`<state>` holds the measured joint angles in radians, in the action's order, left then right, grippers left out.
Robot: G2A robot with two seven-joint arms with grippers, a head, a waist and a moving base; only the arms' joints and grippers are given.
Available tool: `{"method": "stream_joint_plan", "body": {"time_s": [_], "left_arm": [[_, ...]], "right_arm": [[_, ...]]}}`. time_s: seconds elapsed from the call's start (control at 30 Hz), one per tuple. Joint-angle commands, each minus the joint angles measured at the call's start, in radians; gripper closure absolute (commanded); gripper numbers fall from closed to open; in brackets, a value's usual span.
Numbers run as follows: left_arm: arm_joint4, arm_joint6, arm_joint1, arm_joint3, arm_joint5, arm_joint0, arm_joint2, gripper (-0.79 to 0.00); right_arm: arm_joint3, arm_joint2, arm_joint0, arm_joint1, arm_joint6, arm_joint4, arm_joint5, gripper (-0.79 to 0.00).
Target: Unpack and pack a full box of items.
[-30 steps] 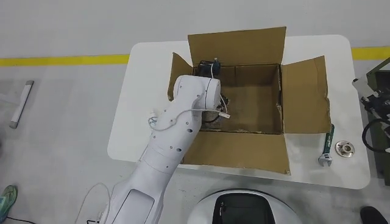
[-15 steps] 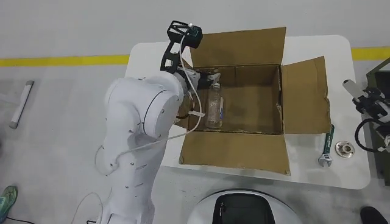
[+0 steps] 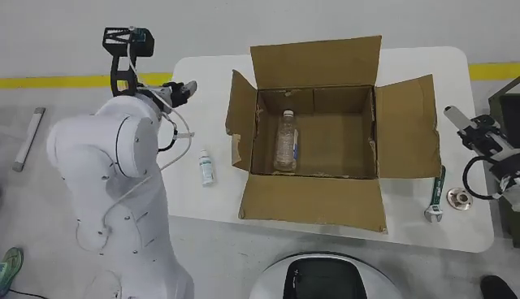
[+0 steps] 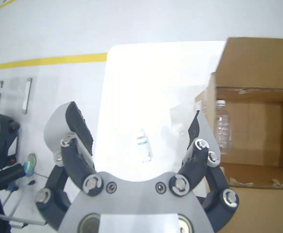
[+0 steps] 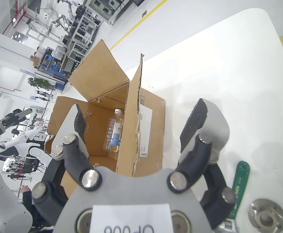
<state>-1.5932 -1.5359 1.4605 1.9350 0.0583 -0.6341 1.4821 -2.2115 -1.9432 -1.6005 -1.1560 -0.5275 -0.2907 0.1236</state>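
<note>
Left gripper (image 4: 134, 112), jaws spread and empty, hangs at 10 o'clock from the box (image 3: 313, 200); right gripper (image 5: 139, 107), likewise spread and empty, at 3 o'clock. A small green-labelled bottle (image 3: 206, 169) lies on the table (image 3: 195, 75) at 9 o'clock of the box. A blue-labelled water bottle (image 3: 285, 140) lies inside the box.

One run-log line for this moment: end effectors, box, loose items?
left end effector: open, empty | right end effector: open, empty | box: open, holds water bottle | table: small bottle left of box; wrench, flange right
</note>
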Motion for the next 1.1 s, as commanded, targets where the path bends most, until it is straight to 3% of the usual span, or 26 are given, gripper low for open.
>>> {"method": "stream_joint_plan", "body": {"time_s": [0.0, 0.33, 0.5, 0.63, 0.97, 1.07], "left_arm": [[-0.043, 0.000, -0.005, -0.023, 0.015, -0.031, 0.017, -0.785], [-0.042, 0.000, -0.010, -0.045, 0.069, -0.208, 0.030, -0.785], [-0.034, 0.000, -0.007, -0.080, 0.024, -0.269, 0.025, -0.785], [-0.069, 0.000, -0.007, -0.122, 0.029, -0.288, 0.017, -0.785], [-0.072, 0.000, -0.007, -0.123, 0.029, -0.288, 0.017, -0.785], [-0.021, 0.051, -0.005, -0.138, 0.014, -0.300, 0.012, -0.785]], "right_arm": [[0.002, 0.006, 0.006, 0.001, -0.002, -0.004, 0.001, -0.785], [0.011, 0.026, 0.029, 0.005, -0.005, -0.017, 0.017, -0.785], [0.013, 0.037, 0.041, 0.007, -0.006, -0.024, 0.025, -0.785], [0.016, 0.045, 0.047, 0.009, -0.006, -0.030, 0.027, -0.785], [0.016, 0.082, 0.070, 0.012, -0.010, -0.049, 0.043, -0.785], [0.016, 0.093, 0.077, 0.013, -0.008, -0.055, 0.049, -0.785]]}}
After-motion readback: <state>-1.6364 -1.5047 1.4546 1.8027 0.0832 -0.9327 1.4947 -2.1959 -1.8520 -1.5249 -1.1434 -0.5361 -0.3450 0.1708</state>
